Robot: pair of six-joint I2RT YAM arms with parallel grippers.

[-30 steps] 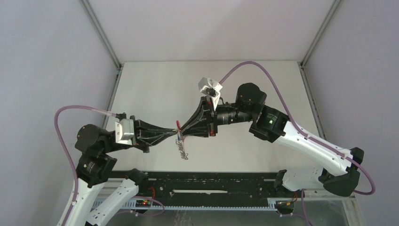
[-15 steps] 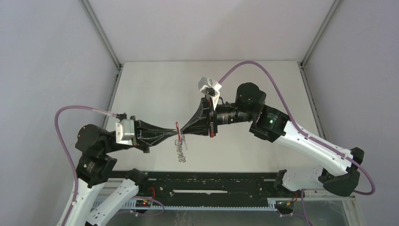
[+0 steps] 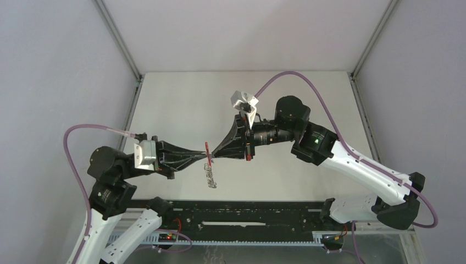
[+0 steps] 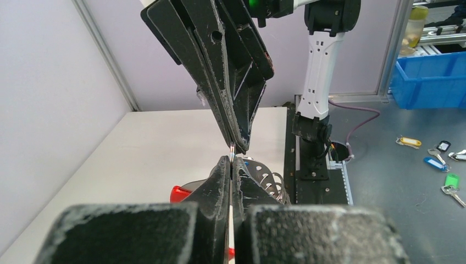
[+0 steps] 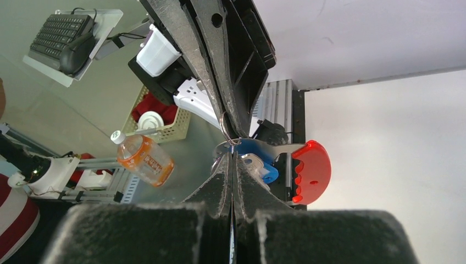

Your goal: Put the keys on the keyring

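Above the table (image 3: 181,104), the left gripper (image 4: 231,162) had its jaws clenched on the keyring (image 5: 311,171); the right gripper (image 5: 231,157) had its jaws clenched, tips meeting the ring; the blue key (image 5: 255,149) dangled there, partly hidden behind both.

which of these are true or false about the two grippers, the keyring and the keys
1. The left gripper and right gripper meet tip to tip above the table. True.
2. The right gripper is wide open. False: its fingers are pressed together.
3. The keyring has a green tag. False: the tag is red.
4. A blue-headed key sits right beside that tag. True.
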